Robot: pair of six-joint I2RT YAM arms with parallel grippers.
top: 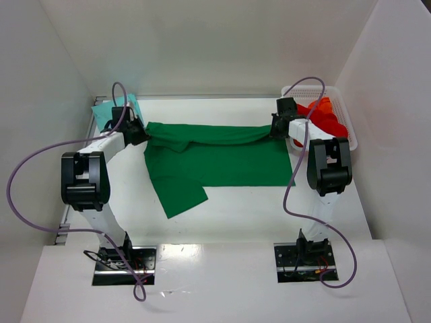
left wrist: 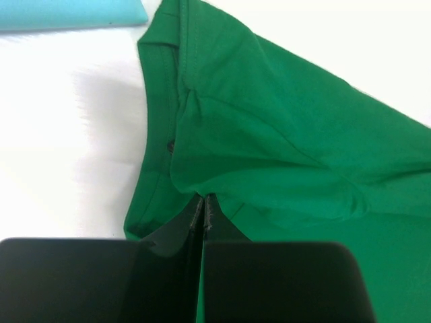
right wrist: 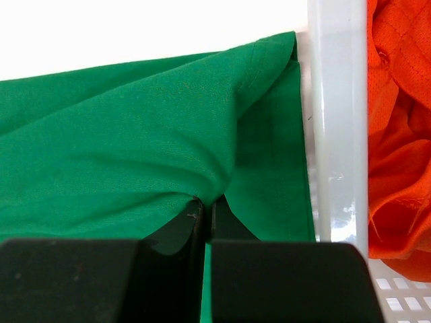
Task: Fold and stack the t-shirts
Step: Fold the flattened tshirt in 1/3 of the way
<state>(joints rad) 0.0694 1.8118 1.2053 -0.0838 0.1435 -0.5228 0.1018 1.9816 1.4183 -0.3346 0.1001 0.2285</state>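
- Centrally on the white tabletop [top: 242, 215] lies a dark green t-shirt [top: 222, 168]; its long axis runs left to right between the two arms; its far edge is bunched and looks stretched taut.
- Left end effector [left wrist: 203, 202]: fingers pressed together on the shirt's far left end; right end effector [right wrist: 204, 205]: pinched likewise on the far right end, just beside the white mesh basket [right wrist: 337, 134].
- Each arm is at its own end of the shirt; the rest of the cloth lies flat toward the arm bases, so a fold would probably travel that way.
- A pale teal t-shirt [top: 102, 114] sits far left, partly hidden by the left arm; red t-shirts [top: 330, 118] fill the basket, their number unclear; the fingers hide how much cloth each grip holds.
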